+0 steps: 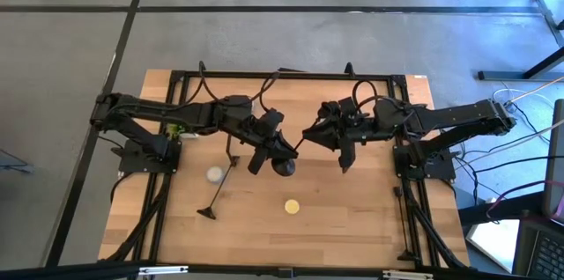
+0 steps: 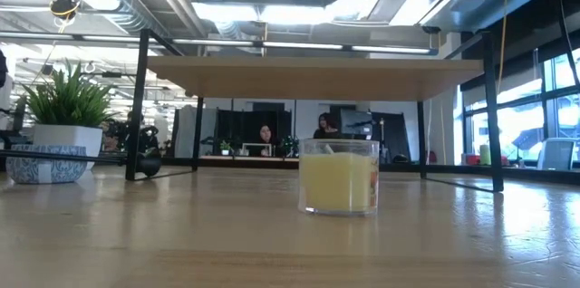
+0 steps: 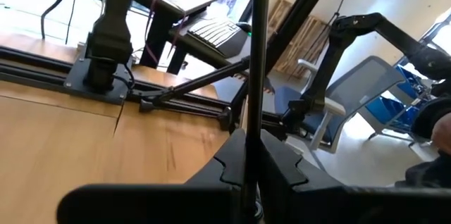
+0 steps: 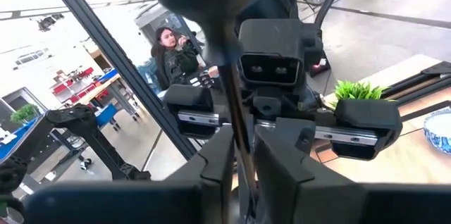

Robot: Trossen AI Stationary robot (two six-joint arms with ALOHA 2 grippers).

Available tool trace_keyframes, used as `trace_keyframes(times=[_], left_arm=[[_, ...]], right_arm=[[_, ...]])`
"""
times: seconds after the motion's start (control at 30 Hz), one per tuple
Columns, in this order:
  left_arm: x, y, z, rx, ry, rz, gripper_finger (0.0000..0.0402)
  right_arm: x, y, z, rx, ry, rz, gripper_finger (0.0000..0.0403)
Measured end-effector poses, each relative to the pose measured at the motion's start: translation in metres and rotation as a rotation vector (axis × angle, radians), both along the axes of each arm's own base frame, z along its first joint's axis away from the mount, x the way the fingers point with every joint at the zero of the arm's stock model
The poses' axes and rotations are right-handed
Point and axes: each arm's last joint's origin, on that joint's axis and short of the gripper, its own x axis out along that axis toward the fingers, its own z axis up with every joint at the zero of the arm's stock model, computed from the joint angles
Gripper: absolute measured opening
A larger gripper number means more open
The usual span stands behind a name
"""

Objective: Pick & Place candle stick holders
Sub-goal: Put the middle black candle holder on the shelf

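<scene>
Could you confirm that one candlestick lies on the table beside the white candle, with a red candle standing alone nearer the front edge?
Not quite: the lone candle is yellow, not red, as the high view shows and the low view confirms. The rest holds: one candlestick lies on the table beside the white candle, with the yellow one nearer the front edge.

Four cameras: one overhead, one at tabletop level, one on each wrist.

The high view looks straight down on the whole tabletop (image 1: 352,218); the low view looks level across it, close to the yellow candle (image 2: 338,176) both share; each wrist view stares along a candlestick stem (image 3: 255,76) up close.
</scene>
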Motion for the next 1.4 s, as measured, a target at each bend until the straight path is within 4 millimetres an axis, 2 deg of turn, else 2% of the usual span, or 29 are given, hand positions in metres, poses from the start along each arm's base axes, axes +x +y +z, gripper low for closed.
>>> trace_keyframes(times=[0.93,1.17,1.4], left_arm=[[0.000,0.001,0.000,0.017,-0.009,0.028,0.0011],[0.002,0.003,0.009,0.028,-0.095,0.131,0.0011],[0.003,0.006,0.018,-0.012,-0.175,0.228,0.0011]], right_arm=[[0.000,-0.001,0.002,0.002,-0.017,-0.020,0.0049],[-0.001,0.000,0.011,-0.006,-0.114,-0.131,0.0048],[-0.007,0.004,0.028,-0.095,-0.263,-0.350,0.0048]])
